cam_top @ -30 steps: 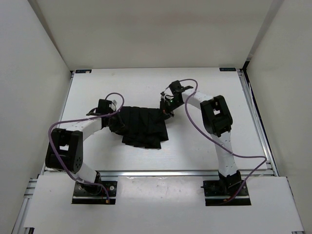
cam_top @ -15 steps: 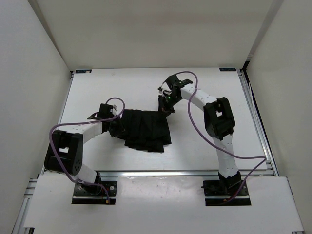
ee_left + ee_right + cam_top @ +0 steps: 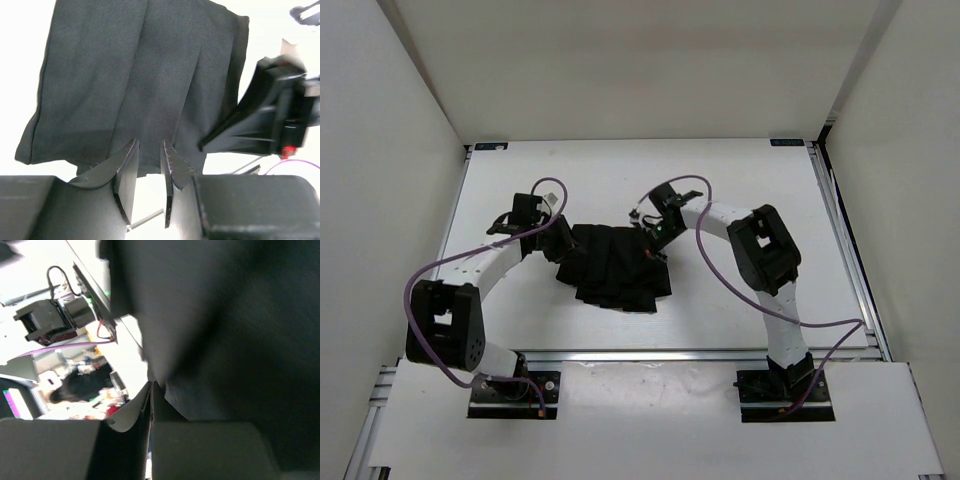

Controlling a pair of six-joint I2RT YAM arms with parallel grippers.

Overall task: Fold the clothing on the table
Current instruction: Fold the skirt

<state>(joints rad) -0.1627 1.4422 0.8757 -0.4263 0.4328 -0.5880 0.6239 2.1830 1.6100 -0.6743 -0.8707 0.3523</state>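
Note:
The clothing is a black pleated piece lying bunched in the middle of the white table. My left gripper sits at its left edge. In the left wrist view the left gripper is open, with bare table between the fingers and the clothing just beyond the tips. My right gripper is at the upper right corner of the clothing. In the right wrist view the right gripper is shut, and dark fabric runs down to its tips.
White walls stand on the left, back and right of the table. An aluminium rail runs along the near edge, by the arm bases. Purple cables loop off both arms.
The left jaws have opened and let the fabric go, and that arm has shifted slightly away. The right gripper has swung towards the near edge, still at the clothing's upper right corner.

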